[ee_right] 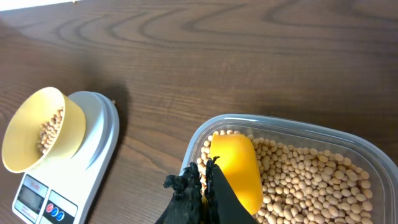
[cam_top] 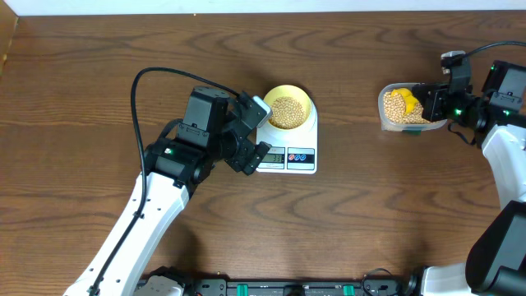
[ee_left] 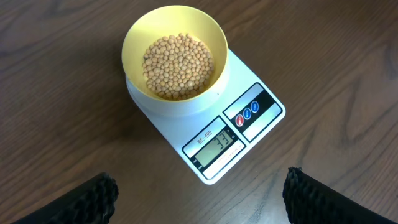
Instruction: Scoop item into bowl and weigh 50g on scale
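The pale-yellow bowl [cam_top: 306, 98] [ee_left: 135, 38] stands on the white scale [cam_top: 302, 161] [ee_left: 261, 93] and holds a layer of tan beans [ee_left: 179, 66]. The scale's display shows 33. My left gripper [cam_top: 256, 131] [ee_left: 200, 186] hovers just left of the scale, open, with nothing between its fingers. At the far right my right gripper [cam_top: 429, 104] [ee_right: 203, 173] is shut on the handle of a yellow scoop [ee_right: 236, 167] [cam_top: 412, 101]. The scoop lies in a clear tub [cam_top: 385, 113] [ee_right: 292, 123] on top of more beans [ee_right: 311, 180].
Bare brown wooden table surrounds the scale and the tub. A black cable [cam_top: 152, 78] loops over the left arm. The right arm's white links [cam_top: 503, 156] run down the right edge.
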`<action>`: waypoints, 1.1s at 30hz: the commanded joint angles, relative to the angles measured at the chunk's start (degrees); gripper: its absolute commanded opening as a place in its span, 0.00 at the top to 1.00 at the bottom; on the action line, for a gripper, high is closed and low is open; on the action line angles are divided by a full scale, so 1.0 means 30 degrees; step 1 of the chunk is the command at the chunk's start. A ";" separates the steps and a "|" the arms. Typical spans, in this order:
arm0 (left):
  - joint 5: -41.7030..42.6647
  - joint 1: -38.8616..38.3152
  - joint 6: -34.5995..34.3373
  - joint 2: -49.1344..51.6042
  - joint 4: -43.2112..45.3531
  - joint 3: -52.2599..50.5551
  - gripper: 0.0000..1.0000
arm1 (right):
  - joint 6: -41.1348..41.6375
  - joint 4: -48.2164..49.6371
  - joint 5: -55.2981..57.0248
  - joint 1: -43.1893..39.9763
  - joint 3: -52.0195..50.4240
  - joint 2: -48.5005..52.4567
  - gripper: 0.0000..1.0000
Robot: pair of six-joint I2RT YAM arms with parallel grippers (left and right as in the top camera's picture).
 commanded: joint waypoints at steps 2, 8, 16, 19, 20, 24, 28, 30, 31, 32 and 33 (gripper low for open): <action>0.0000 -0.0022 0.0321 -0.0277 0.0007 -0.0131 0.13 | 0.0510 -0.0029 -0.0721 -0.0313 0.0022 0.0211 0.99; 0.0000 -0.0022 0.0321 -0.0277 0.0007 -0.0131 0.13 | 0.1333 -0.0029 -0.0721 -0.0794 0.0022 0.0211 0.99; 0.0000 -0.0022 0.0321 -0.0277 0.0007 -0.0131 0.13 | 0.2834 -0.0022 -0.0743 -0.1858 0.0022 0.0211 0.99; 0.0000 -0.0022 0.0321 -0.0277 0.0007 -0.0131 0.13 | 0.3002 0.0015 -0.1253 -0.2208 0.0015 0.0211 0.99; 0.0000 -0.0022 0.0321 -0.0277 0.0007 -0.0131 0.13 | 0.3002 0.0044 -0.1479 -0.2317 0.0022 0.0211 0.99; 0.0000 -0.0022 0.0321 -0.0277 0.0007 -0.0131 0.13 | 0.3184 0.0124 -0.2317 -0.2790 0.0022 0.0211 0.99; 0.0000 -0.0022 0.0321 -0.0277 0.0007 -0.0131 0.13 | 0.4007 0.0138 -0.2470 -0.3300 0.0022 0.0211 0.99; 0.0000 -0.0022 0.0321 -0.0277 0.0007 -0.0131 0.13 | 0.4014 0.0211 -0.3118 -0.3512 0.0022 0.0211 0.99; 0.0000 -0.0022 0.0321 -0.0277 0.0007 -0.0131 0.13 | 0.4138 0.0277 -0.3475 -0.3599 0.0022 0.0211 0.99; 0.0000 -0.0022 0.0321 -0.0277 0.0007 -0.0131 0.13 | 0.4335 0.0357 -0.3723 -0.3687 0.0022 0.0211 0.99; 0.0000 -0.0022 0.0321 -0.0277 0.0007 -0.0131 0.13 | 0.4546 0.0415 -0.3942 -0.3774 0.0022 0.0211 0.99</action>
